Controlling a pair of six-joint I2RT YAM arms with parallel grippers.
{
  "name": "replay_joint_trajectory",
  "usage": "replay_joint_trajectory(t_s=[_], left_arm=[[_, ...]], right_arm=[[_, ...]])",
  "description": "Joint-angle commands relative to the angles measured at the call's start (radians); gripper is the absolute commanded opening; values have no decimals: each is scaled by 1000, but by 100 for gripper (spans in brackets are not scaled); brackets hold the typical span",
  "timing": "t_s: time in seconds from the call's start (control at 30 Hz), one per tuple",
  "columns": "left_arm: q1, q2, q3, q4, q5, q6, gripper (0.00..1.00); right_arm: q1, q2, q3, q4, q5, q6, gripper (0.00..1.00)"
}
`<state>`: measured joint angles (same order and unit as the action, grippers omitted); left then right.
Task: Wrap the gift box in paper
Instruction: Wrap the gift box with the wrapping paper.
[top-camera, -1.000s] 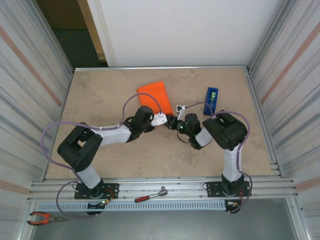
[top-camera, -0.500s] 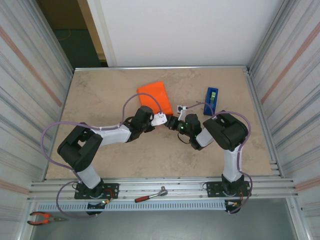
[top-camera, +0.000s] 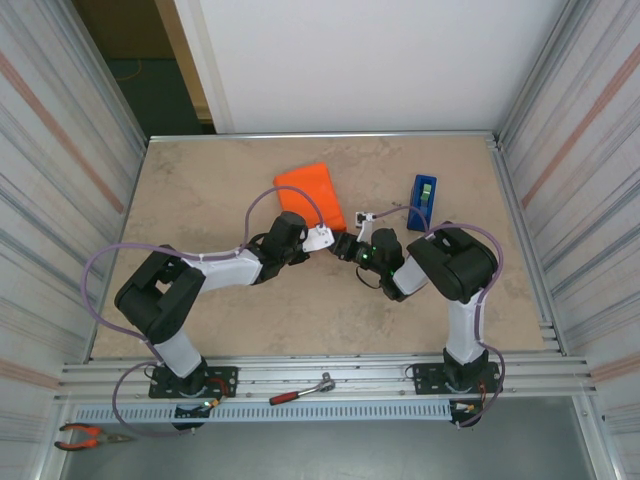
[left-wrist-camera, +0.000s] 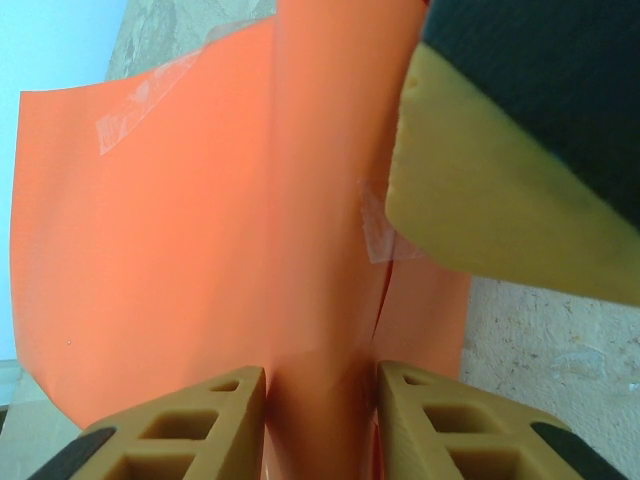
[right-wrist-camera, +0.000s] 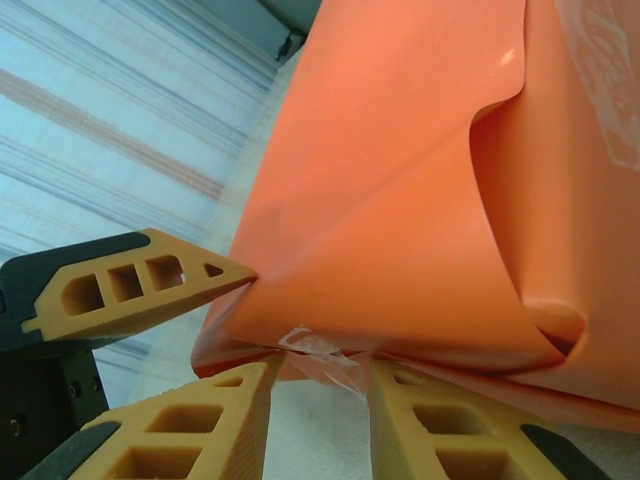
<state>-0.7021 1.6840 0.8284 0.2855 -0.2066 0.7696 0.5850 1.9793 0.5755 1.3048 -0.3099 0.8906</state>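
The paper (top-camera: 308, 188) is a bright orange parcel skin lying at the table's middle back, and the gift box is hidden inside it. In the left wrist view the paper (left-wrist-camera: 180, 220) carries clear tape patches. My left gripper (left-wrist-camera: 320, 420) is shut on an upright fold of it. My left gripper (top-camera: 322, 232) and right gripper (top-camera: 343, 243) meet at the parcel's near corner. My right gripper (right-wrist-camera: 318, 420) stands open just under the paper's (right-wrist-camera: 400, 200) lower edge. A crumpled strip of clear tape (right-wrist-camera: 322, 352) hangs across its gap.
A blue tape dispenser (top-camera: 421, 200) stands right of the parcel. A ratchet wrench (top-camera: 300, 392) and red pliers (top-camera: 85, 435) lie on the near rail. Corrugated walls close in both sides.
My right gripper's jaws have spread a little wider at the paper's edge. The left gripper, the parcel and both arms have stayed where they were.
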Motion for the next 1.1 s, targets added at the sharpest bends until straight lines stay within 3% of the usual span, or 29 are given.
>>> replay_joint_trajectory(t_s=[0.0, 1.07], left_arm=[[-4, 41, -20, -74, -9, -18, 33], [-4, 45, -18, -75, -12, -16, 33]], right_arm=[[-1, -34, -13, 5, 22, 4, 30], [-6, -41, -13, 5, 11, 7, 42]])
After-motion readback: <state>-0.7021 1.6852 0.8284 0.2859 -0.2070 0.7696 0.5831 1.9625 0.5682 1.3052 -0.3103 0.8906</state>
